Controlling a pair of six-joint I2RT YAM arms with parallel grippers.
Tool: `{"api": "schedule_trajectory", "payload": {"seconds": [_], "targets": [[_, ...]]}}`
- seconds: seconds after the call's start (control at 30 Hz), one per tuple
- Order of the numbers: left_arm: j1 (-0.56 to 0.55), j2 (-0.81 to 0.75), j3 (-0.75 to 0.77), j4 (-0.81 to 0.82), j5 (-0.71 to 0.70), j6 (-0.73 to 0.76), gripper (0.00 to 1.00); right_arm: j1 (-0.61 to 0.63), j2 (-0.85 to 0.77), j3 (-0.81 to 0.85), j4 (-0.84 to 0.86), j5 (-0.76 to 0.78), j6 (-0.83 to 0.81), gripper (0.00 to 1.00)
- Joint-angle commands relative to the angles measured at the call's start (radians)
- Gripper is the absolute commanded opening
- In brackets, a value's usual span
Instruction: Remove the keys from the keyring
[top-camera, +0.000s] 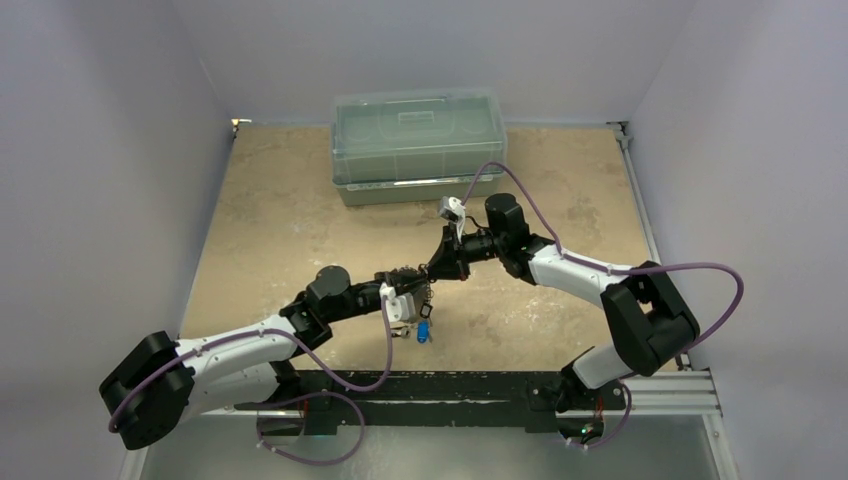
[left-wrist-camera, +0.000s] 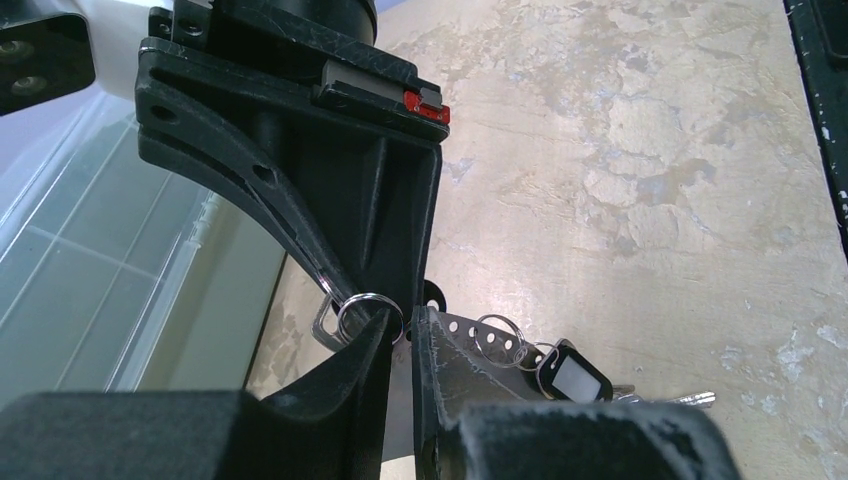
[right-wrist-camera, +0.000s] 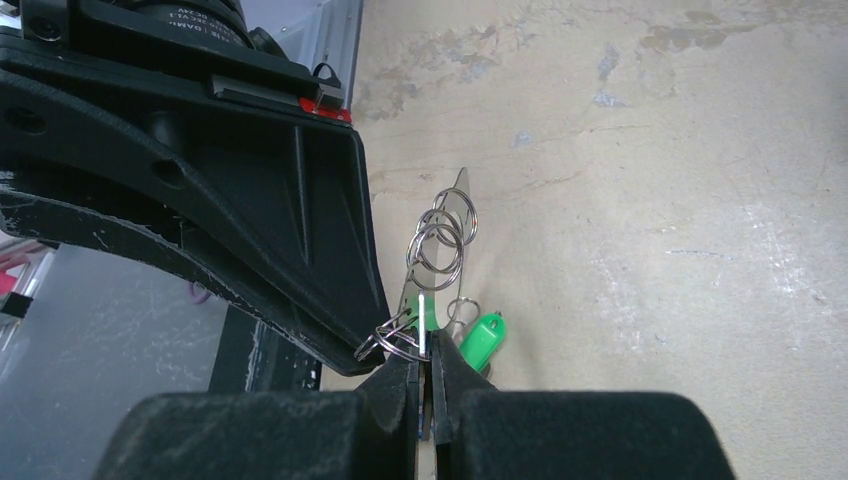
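Note:
Both grippers meet over the table's middle at a bunch of keys. My right gripper (right-wrist-camera: 423, 352) is shut on a thin flat metal strip (right-wrist-camera: 422, 318), seen edge-on, that carries small split rings (right-wrist-camera: 440, 240). My left gripper (left-wrist-camera: 405, 322) stands nearly shut, with the same perforated strip (left-wrist-camera: 470, 335) in its narrow gap. One small ring (left-wrist-camera: 368, 314) sits at its fingertip. A thin bright wire (left-wrist-camera: 305, 262), perhaps the keyring, runs along the right finger; the whole loop cannot be made out. Below hang a blue-headed key (top-camera: 425, 333), a green head (right-wrist-camera: 480, 340), a black tag (left-wrist-camera: 575, 378) and silver blades (left-wrist-camera: 690, 400).
A clear lidded plastic box (top-camera: 418, 145) stands at the back of the table, close to the left of the grippers in the left wrist view (left-wrist-camera: 100, 280). A black rail (top-camera: 450, 385) runs along the near edge. Walls close in both sides.

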Motion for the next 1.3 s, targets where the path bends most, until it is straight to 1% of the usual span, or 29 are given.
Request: {"api": "schedule_trajectory", "payload": {"seconds": [0.0, 0.07, 0.13, 0.2, 0.27, 0.43, 0.5, 0.6, 0.67, 1.03, 1.13, 1.27], "targets": [[-0.002, 0.013, 0.030, 0.017, -0.051, 0.001, 0.12, 0.004, -0.009, 0.002, 0.032, -0.040, 0.011, 0.00], [-0.005, 0.013, 0.033, 0.013, -0.061, 0.007, 0.14, 0.003, -0.009, 0.002, 0.030, -0.039, 0.011, 0.00], [-0.003, 0.010, 0.035, 0.008, -0.062, 0.010, 0.20, 0.004, -0.010, 0.002, 0.030, -0.039, 0.011, 0.00], [-0.004, 0.012, 0.036, 0.010, -0.062, 0.015, 0.21, 0.003, -0.009, 0.000, 0.031, -0.037, 0.011, 0.00], [-0.004, 0.014, 0.036, 0.013, -0.067, 0.017, 0.18, 0.004, -0.010, 0.000, 0.030, -0.036, 0.010, 0.00], [-0.004, 0.013, 0.054, -0.008, -0.100, 0.001, 0.00, 0.004, -0.013, -0.001, 0.029, -0.036, 0.007, 0.00], [-0.004, 0.009, 0.070, -0.021, -0.113, -0.032, 0.00, 0.004, -0.010, 0.001, 0.029, -0.034, 0.005, 0.00], [-0.004, -0.006, 0.100, -0.062, -0.120, -0.094, 0.00, 0.004, -0.009, 0.002, 0.027, -0.034, 0.000, 0.00], [-0.003, -0.012, 0.118, -0.092, -0.144, -0.167, 0.00, 0.003, -0.007, 0.003, 0.026, -0.034, -0.004, 0.00], [-0.001, -0.030, 0.200, -0.225, -0.243, -0.449, 0.00, 0.003, -0.023, -0.004, 0.027, -0.026, -0.031, 0.00], [0.003, -0.028, 0.219, -0.258, -0.282, -0.539, 0.00, 0.003, -0.027, -0.007, 0.024, -0.025, -0.041, 0.00], [0.030, -0.019, 0.245, -0.293, -0.295, -0.684, 0.00, 0.003, -0.032, -0.012, 0.024, -0.025, -0.047, 0.00]]}}
